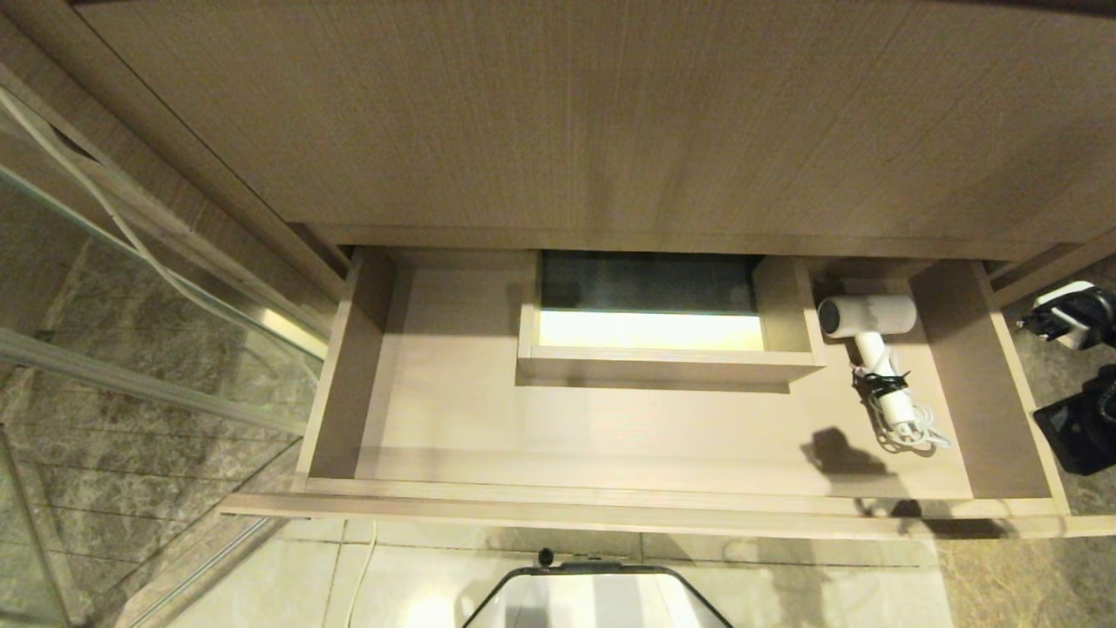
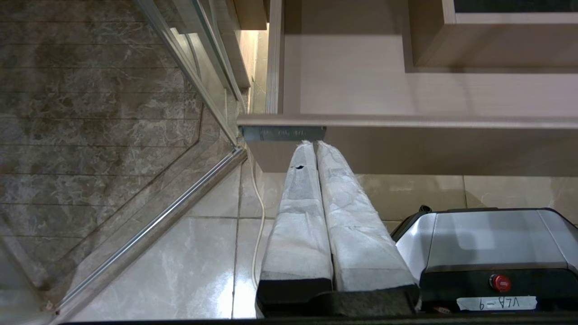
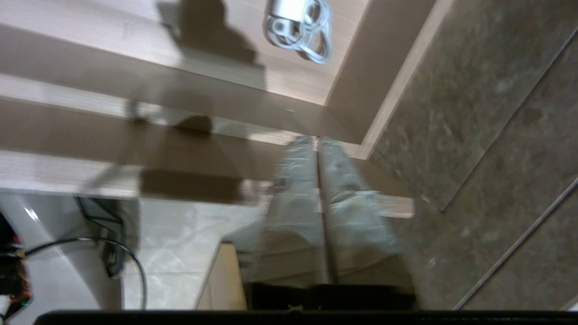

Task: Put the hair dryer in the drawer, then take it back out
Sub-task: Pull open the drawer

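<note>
The drawer [image 1: 610, 510] is pulled wide open under the wood-grain cabinet. The white hair dryer [image 1: 867, 318] lies flat in the drawer's right part, its barrel toward the back and its bundled cord [image 1: 915, 432] toward the front. In the right wrist view only the handle's end and the cord coil [image 3: 298, 27] show. My right gripper [image 3: 318, 141] hovers over the drawer's front right corner [image 3: 384, 205], apart from the dryer, fingers together with nothing between them. Shut and parked, my left gripper [image 2: 314, 143] sits just below the left end of the drawer front [image 2: 406, 122].
A boxed rectangular cut-out [image 1: 663, 362] stands in the drawer's middle at the back. A glass partition with a metal rail [image 1: 131, 227] runs along the left. Dark parts of my right arm [image 1: 1081, 427] show at the right edge. My base [image 1: 597, 597] is close below the drawer front.
</note>
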